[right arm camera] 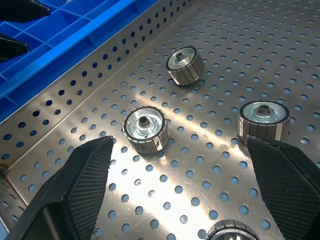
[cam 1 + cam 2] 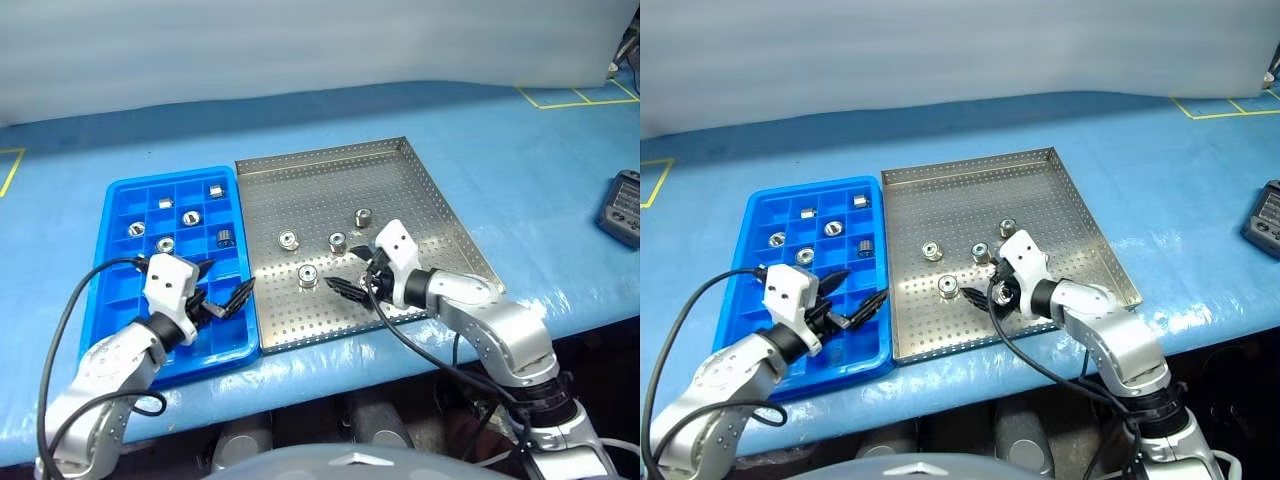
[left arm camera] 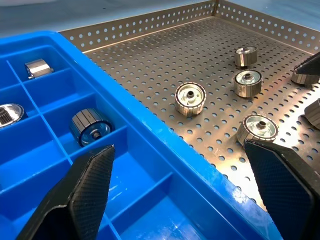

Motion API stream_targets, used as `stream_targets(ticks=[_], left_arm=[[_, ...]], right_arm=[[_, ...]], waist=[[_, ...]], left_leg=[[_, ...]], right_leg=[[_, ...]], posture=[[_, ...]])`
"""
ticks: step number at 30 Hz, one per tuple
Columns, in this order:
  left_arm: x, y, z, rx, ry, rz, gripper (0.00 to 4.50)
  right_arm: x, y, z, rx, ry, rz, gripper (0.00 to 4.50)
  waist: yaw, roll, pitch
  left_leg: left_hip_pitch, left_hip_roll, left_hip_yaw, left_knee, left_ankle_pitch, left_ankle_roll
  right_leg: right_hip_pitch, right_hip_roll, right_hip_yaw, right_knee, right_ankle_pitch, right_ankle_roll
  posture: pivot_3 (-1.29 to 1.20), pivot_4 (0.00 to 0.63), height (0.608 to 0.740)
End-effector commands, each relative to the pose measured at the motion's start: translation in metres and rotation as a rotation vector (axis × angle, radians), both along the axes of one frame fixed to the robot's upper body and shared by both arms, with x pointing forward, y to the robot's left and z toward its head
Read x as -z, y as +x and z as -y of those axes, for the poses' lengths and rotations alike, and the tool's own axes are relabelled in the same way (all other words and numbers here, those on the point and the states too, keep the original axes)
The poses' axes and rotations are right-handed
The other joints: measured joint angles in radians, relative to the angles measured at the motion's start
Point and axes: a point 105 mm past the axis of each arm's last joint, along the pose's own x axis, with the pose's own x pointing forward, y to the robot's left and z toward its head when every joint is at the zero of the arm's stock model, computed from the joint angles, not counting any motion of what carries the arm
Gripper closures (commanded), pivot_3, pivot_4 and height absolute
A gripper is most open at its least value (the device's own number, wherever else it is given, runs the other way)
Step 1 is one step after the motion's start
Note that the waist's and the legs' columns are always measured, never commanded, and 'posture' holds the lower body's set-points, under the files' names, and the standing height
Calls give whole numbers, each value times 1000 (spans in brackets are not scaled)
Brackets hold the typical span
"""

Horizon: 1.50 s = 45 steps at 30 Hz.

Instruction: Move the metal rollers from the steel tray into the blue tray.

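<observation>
Metal rollers (image 1: 145, 129) lie partly cut off behind right claw (image 2: 357, 272)

Blue table cover (image 2: 520, 160); yellow tape lines (image 2: 560, 98); grey device (image 2: 624, 207) at edge.

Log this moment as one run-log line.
left gripper: open, over blue tray | right gripper: open, over steel tray | rollers: six on steel tray, six in blue tray

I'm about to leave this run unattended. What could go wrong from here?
The open right gripper hovers near the closest roller; the other rollers stand close by, so a finger might knock one rolling. Carrying to the blue tray means clearing the steel tray's raised rim. The open left gripper hangs over that tray, so the arms could collide.
</observation>
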Motion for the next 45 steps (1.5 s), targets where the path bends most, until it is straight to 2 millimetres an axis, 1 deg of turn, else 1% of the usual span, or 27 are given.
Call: stream_targets(ticks=[1,9,28,34,36,40,45], left_arm=[[-17,-2,0,9,24,73,0],[-17,0,0,6,40,73,0],[-14,1,-2,-3,47,61,0],[-17,3,-3,-2,45,74,0],[-23,7,-3,9,42,92,0],[-35,22,-2,56,80,119,0],[-48,60,9,168,146,121,0]], right_arm=[[-14,-1,-7,-33,17,61,21],[-13,0,-8,-37,-13,89,21],[-12,-1,-10,-37,-20,102,21],[-12,-2,-11,-39,-19,102,21],[-12,-2,-12,-38,-17,103,21],[-12,-1,-13,-39,-13,104,21],[-13,-1,-16,-42,-5,107,21]], waist=[[1,0,0],[0,0,0],[0,0,0],[0,0,0],[0,0,0],[3,0,0],[1,0,0]], left_leg=[[0,0,0,0,0,0],[0,0,0,0,0,0],[0,0,0,0,0,0],[0,0,0,0,0,0],[0,0,0,0,0,0],[0,0,0,1,0,0],[1,0,-1,2,0,0]], right_leg=[[0,0,0,0,0,0],[0,0,0,0,0,0],[0,0,0,0,0,0],[0,0,0,0,0,0],[0,0,0,0,0,0],[1,0,0,1,0,0],[1,0,0,1,1,1]], posture=[[27,150,740],[23,150,740],[16,150,740],[12,150,740],[10,150,740],[13,150,740],[7,150,740]])
